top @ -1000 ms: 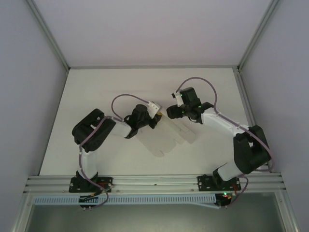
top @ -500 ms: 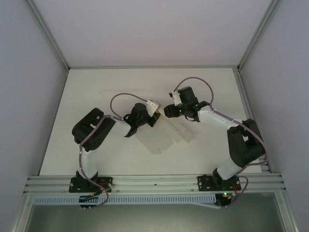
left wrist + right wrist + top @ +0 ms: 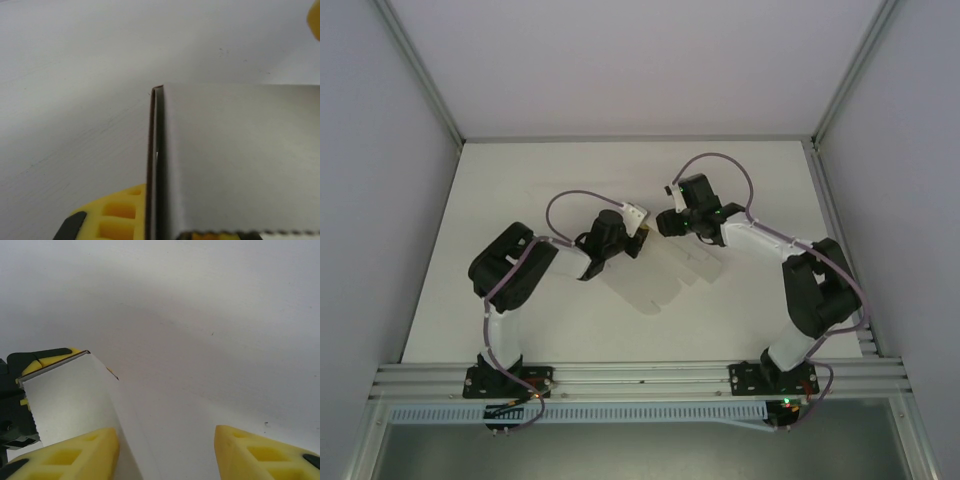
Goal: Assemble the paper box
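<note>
i see the white table (image 3: 520,180) with the box (image 3: 655,285) lying mid-table between both arms, one flap (image 3: 70,400) raised, the rest flat. my left gripper (image 3: 640,235) is clamped tight on that flap's edge. my right gripper (image 3: 165,450) hovers just beside it, jaws partly apart, gripping nothing.
</note>
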Controlling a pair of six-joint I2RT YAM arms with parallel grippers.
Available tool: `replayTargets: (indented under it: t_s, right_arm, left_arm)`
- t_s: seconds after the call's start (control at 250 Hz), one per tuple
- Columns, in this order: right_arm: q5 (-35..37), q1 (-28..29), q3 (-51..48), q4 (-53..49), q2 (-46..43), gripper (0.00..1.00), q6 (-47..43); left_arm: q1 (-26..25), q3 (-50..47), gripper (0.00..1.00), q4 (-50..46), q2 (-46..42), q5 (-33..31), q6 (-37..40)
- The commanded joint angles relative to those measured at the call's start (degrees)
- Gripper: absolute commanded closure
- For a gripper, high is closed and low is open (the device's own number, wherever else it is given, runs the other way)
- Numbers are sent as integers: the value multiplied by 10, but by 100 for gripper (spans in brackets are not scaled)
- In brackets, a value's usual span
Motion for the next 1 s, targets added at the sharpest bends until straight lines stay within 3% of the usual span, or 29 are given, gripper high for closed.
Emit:
replayTargets:
  t_s: [0.0,0.136,0.184,0.236,0.335,0.495,0.643,0.811,0.994]
  right_arm:
    - [38,9,-12,-89,5,42,-20]
    - [56,3,20,-36,-98,32,-25]
    - [58,-4,20,-23,-133,20,-24]
    - [56,-11,16,-24,-167,0,-24]
    - [75,-26,8,-58,-216,0,-28]
    - [86,-51,-24,-84,-256,0,-28]
    - [21,-59,-46,-75,-231,0,-14]
    - [0,-59,-70,-64,-213,0,-9]
    - [-117,-59,-106,-19,-213,0,-36]
  left_arm:
    - [-8,26,100,-15,-6,-56,-56]
    - [-8,5,100,-25,-76,-108,-79]
    - [-8,-3,100,-38,-101,-131,-88]
    - [-9,-1,100,-66,-125,-160,-94]
    - [-10,-3,100,-107,-154,-208,-107]
    - [-12,-20,100,-120,-185,-204,-110]
    - [-14,-26,100,-123,-202,-196,-117]
    - [-13,-28,100,-121,-217,-185,-128]
    - [-12,-8,100,-134,-219,-166,-158]
